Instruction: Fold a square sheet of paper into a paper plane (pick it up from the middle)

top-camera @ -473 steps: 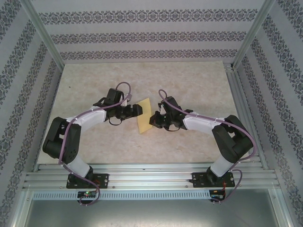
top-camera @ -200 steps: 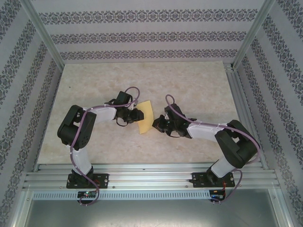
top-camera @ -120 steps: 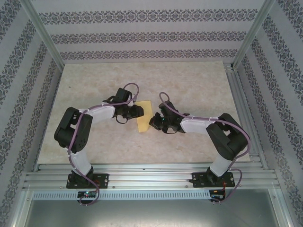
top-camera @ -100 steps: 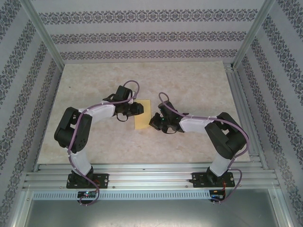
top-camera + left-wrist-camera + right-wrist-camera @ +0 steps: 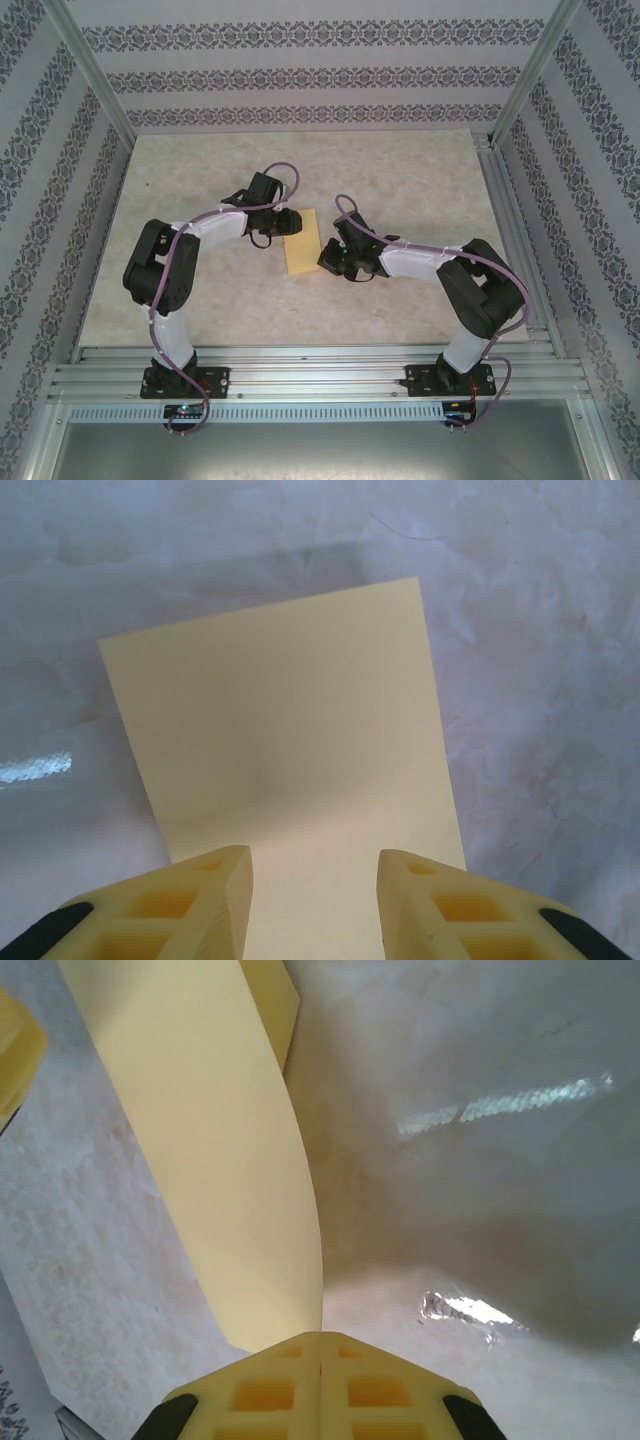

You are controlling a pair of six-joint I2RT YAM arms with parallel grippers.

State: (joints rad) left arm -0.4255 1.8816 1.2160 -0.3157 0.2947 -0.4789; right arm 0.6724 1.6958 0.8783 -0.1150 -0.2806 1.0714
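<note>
On the surface [image 5: 400,180], right claw [image 5: 320,1340] clamped on square sheet of paper [image 5: 302,243].
Left claw [image 5: 313,858] half-open, empty; align edges before creasing.

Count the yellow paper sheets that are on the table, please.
1. The thin yellow paper sheet sits near the middle of the pale marbled table, one edge pinched by the right gripper. Another directly beneath it would be hidden.

On the surface [image 5: 400,190], near the middle: paper [image 5: 303,245]. Just left, at its far edge: left hand [image 5: 291,222]. Just right, at its near corner: right hand [image 5: 327,262].
</note>
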